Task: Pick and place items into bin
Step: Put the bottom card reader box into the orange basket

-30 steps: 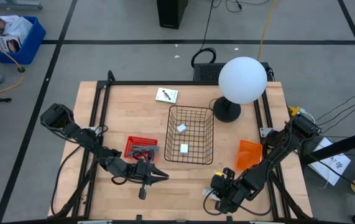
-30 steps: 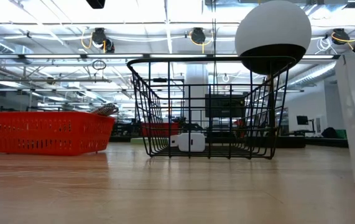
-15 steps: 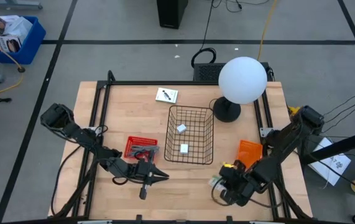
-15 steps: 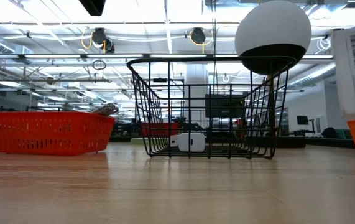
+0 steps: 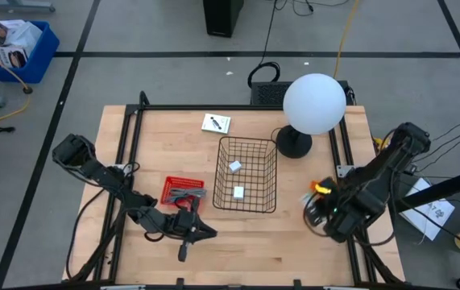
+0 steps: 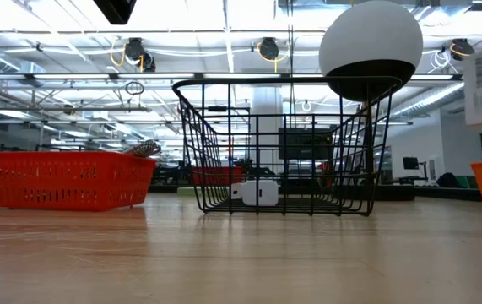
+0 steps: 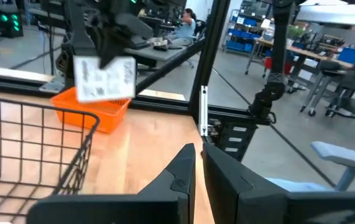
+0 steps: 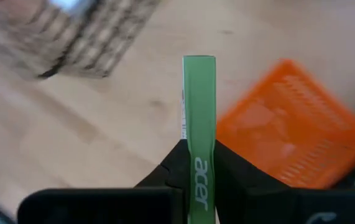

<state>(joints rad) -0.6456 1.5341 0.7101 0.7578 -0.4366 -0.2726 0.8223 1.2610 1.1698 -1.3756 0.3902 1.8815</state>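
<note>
Since the earlier frame the right pincer has risen from the near edge of the table and travelled toward the orange tray, carrying its load with it; the left arm has not changed place. The right pincer is clenched on a flat green-edged card with a white barcoded face, held edge-on, its long axis running straight out between the jaws. The wire bin lies to the left of this pincer, with the orange tray on the pincer's other side, so the right arm is the nearer carrier. The left pincer rests clenched and empty in front of the bin, beside the red basket. Two white blocks already lie inside the bin. The card's printed face is blurred, and the high view hides it behind the arm.
</note>
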